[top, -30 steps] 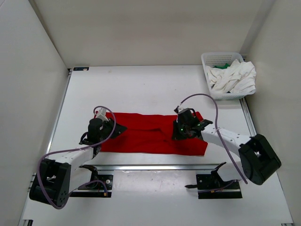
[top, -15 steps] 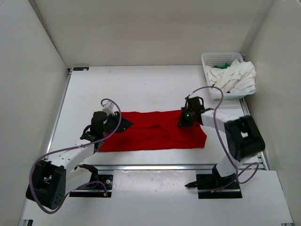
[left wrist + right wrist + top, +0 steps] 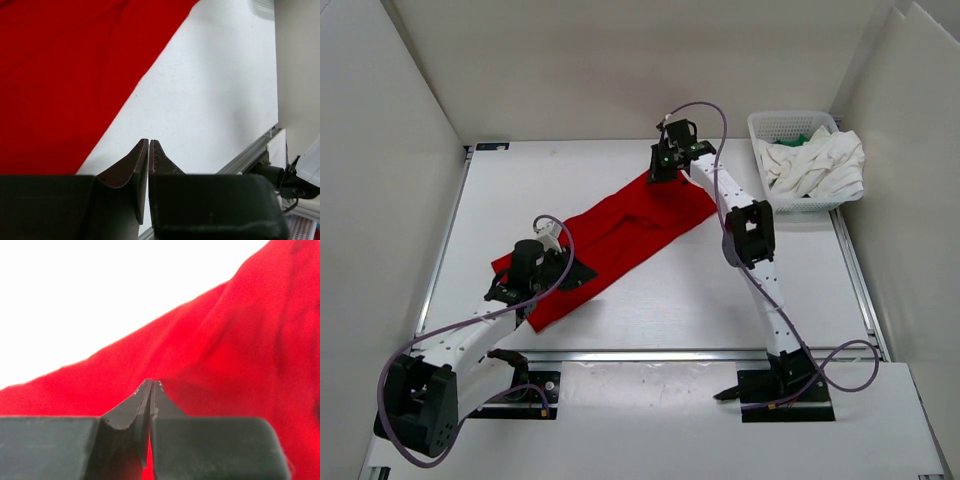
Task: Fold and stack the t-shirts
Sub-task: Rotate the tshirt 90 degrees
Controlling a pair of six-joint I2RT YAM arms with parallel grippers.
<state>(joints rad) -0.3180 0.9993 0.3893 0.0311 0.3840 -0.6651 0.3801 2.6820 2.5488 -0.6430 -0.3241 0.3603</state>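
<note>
white counter (image 3: 620,185) boxed in by plain off-white panels: back wall (image 3: 620,60), left wall (image 3: 380,200), right wall (image 3: 910,220). aluminium rail (image 3: 650,354) runs along the counter's near edge. light even and diffuse, soft shadows only.

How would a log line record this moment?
red t-shirt: diagonal on table | right fingers: shut on its far end | left fingers: shut, beside its edge
</note>
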